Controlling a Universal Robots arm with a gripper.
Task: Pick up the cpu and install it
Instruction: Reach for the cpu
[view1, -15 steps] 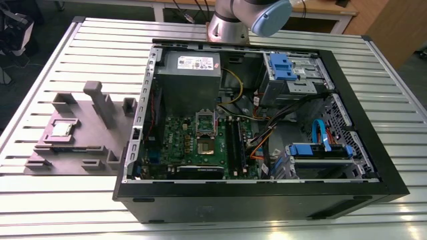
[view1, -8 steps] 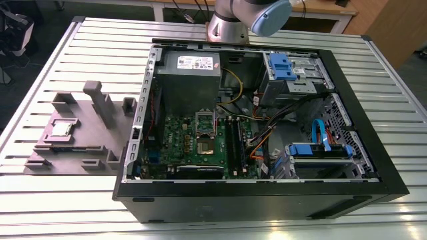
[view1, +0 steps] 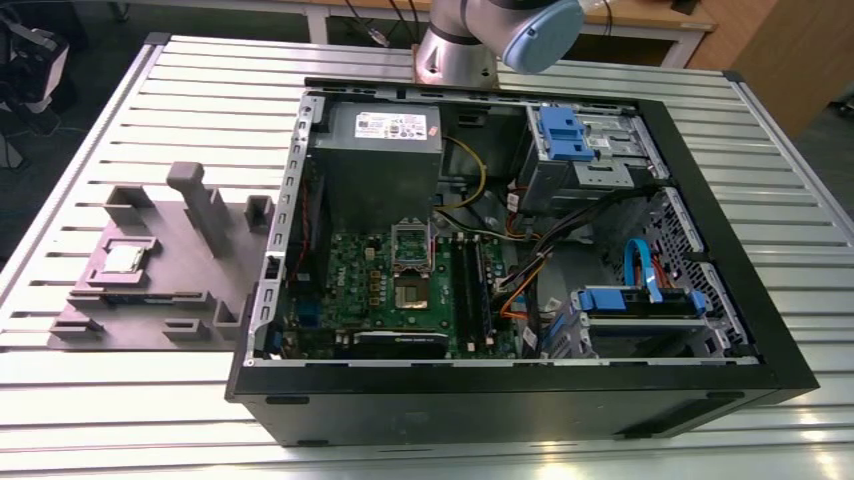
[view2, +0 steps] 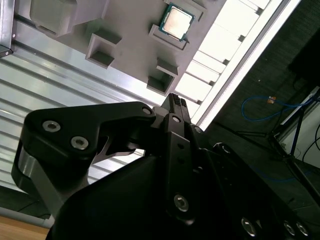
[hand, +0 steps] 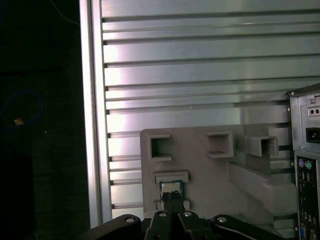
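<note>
The cpu (view1: 124, 258), a small silvery square chip with a greenish rim, lies flat in a recess of the grey fixture (view1: 174, 290) on the exterior view's left. The cpu (view2: 176, 22) also lies ahead of my gripper (view2: 176, 102) in the second wrist view. In the first wrist view my gripper (hand: 170, 196) is shut with nothing between its thin black fingertips, which partly cover the cpu (hand: 171, 185). My gripper hangs well above the chip, apart from it. The motherboard's socket (view1: 411, 288) sits inside the open computer case (view1: 507, 400).
The slatted aluminium table (view1: 134, 100) carries the fixture and the case. Inside the case are a grey power supply (view1: 380, 130), black memory sticks (view1: 470, 285), loose cables (view1: 534, 280) and blue drive bays (view1: 561, 135). The table's edge (hand: 90, 125) drops to a dark floor.
</note>
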